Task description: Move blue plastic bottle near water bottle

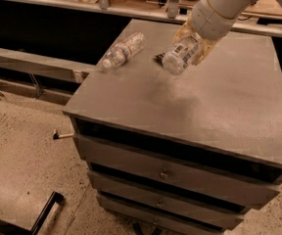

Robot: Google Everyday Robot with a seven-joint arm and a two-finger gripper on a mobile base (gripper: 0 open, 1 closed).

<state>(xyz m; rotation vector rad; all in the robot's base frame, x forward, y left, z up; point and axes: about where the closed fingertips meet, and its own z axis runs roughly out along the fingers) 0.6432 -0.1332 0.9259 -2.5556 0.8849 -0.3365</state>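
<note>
The blue plastic bottle (179,55), thick and pale with a large whitish label with black print, is held tilted in the air above the cabinet top, its end toward the camera. My gripper (192,43) is shut on it, its tan fingers on either side, at the end of the white arm that comes in from the top right. The water bottle (123,50), slim, clear and ribbed with a white cap, lies on its side near the far left corner of the cabinet top, to the left of the held bottle and apart from it.
The grey cabinet top (219,102) sits over several drawers (165,173). A small dark object (159,58) lies partly hidden behind the held bottle. A low ledge (33,65) runs along the left. A black frame (45,212) lies on the speckled floor.
</note>
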